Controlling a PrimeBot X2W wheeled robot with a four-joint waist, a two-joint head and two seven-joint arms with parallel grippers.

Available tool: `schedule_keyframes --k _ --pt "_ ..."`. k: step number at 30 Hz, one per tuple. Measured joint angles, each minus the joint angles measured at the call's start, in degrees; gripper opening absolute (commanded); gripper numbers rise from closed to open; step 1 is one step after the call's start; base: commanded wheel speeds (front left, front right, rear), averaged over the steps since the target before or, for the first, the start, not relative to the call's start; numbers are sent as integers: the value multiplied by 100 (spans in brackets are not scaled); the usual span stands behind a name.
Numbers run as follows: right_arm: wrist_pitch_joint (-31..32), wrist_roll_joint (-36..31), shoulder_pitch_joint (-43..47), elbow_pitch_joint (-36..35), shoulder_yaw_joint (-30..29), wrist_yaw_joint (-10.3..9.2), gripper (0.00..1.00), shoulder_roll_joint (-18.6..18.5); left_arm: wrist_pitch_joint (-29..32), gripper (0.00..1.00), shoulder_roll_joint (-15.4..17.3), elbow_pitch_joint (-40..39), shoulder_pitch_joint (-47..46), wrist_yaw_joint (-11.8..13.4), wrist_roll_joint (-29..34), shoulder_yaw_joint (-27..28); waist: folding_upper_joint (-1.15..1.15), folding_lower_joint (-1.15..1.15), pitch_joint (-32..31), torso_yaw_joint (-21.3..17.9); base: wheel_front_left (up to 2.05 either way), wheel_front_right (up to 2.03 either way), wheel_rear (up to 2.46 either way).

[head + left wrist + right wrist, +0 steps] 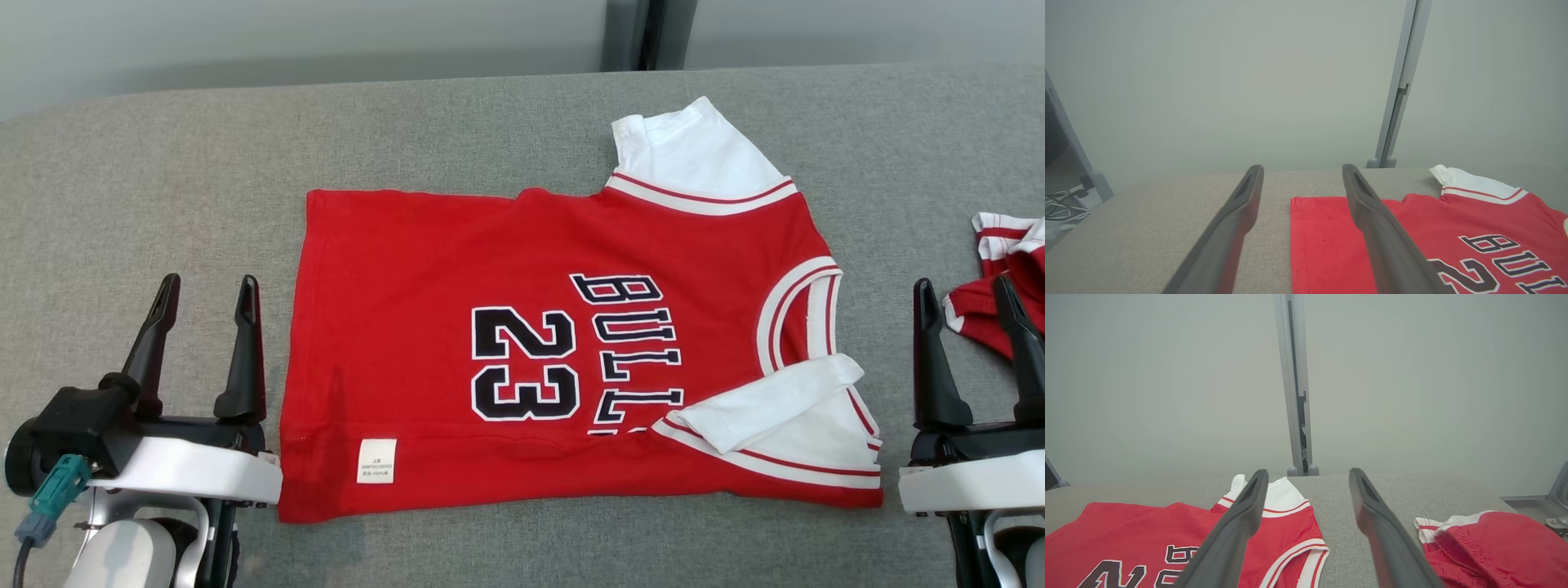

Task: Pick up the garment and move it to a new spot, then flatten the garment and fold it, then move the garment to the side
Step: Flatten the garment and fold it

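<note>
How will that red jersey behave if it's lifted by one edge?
The red jersey lies flat as thin cloth, so it would probably sag and drape. Its near white sleeve lies flopped over the body, so loose parts likely shift. On the coarse grey surface it may drag, not slide.

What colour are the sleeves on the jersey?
White sleeves on a red jersey, clearest in the head view.
</note>
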Motion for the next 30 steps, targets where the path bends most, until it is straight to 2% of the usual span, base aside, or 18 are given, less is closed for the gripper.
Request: schedule_keyframes --k 15,21,30 --pt "62 48 -105 110 40 0 100 13 188 100 16 94 -115 37 7 -177 0 0 55 -7 0 0 0" --pt "66 73 -220 104 90 0 100 20 361 100 86 436 -770 -288 -179 -207 0 0 211 -119 0 0 0" --pt "-25 223 -594 226 330 0 100 23 1338 100 422 2248 -2264 -1051 -662 -272 0 0 685 -511 0 0 0"
